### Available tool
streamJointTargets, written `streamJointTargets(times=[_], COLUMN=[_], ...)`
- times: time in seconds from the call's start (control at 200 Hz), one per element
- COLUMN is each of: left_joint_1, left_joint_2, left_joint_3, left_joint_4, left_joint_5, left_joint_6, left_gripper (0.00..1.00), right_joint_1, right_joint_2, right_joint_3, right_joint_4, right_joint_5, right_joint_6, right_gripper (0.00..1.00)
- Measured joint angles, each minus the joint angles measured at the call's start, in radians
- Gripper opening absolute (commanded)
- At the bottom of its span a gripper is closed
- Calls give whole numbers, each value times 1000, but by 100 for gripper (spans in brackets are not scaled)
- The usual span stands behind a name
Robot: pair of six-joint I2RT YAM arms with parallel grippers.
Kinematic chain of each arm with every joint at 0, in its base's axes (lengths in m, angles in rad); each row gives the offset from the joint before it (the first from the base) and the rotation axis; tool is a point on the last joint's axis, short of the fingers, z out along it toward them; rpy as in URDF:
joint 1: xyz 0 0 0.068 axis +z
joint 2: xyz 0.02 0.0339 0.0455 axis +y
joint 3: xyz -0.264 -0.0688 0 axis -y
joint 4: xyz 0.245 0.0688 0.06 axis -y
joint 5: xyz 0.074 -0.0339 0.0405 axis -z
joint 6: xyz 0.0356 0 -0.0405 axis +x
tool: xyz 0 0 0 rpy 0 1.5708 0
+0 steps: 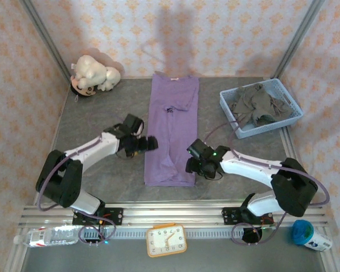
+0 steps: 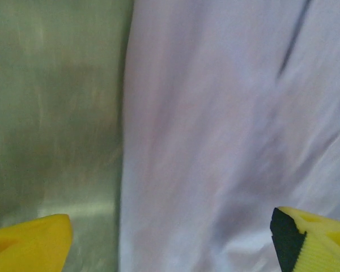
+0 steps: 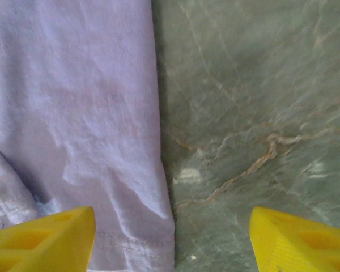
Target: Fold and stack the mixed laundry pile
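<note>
The lilac shirt [image 1: 171, 130] is lying as a long narrow strip down the middle of the table [image 1: 102, 113], so the lengthwise fold is looking done. A crosswise fold is likely coming next, calling for pinches at the near hem corners. The left gripper [image 1: 152, 143] is hovering at the strip's left edge and the right gripper [image 1: 190, 162] at its right edge, both reaching inward with fingers spread wide, gripping nothing. The grey-olive shirt [image 1: 255, 105] is sitting crumpled in the basket [image 1: 272, 126]

No text reads clearly; the clock [image 1: 166, 240] digits are too small
</note>
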Motion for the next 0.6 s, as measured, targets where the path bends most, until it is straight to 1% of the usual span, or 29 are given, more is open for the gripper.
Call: streamJointTargets(times=[0.05,0.115,0.22,0.295,0.39,0.51,0.555,0.6], left_joint_1=[-34,-76,-126,-152,-187,-241,-257,-268], left_joint_2=[-40,-98,-178,-215,-220,-206,-196,-185], left_joint_3=[-63,-128,-192,-234,-276,-294,-295,-295], left_joint_4=[-1,-3,2,18,40,60,74,83], left_joint_5=[0,0,0,3,3,3,4,-3], left_joint_6=[-27,-61,-106,-142,-188,-230,-238,-246], left_gripper=[84,78,69,64,54,51,48,44], right_joint_1=[0,3,23,45,61,68,72,75], right_joint_2=[-13,-19,-19,-16,-1,21,23,26], right_joint_3=[-29,-55,-71,-70,-69,-69,-69,-69], right_joint_4=[31,64,112,141,165,177,181,185], right_joint_5=[-23,-49,-72,-80,-90,-94,-94,-94], right_joint_6=[22,45,71,86,103,122,130,135], right_gripper=[69,68,66,62,57,50,47,42])
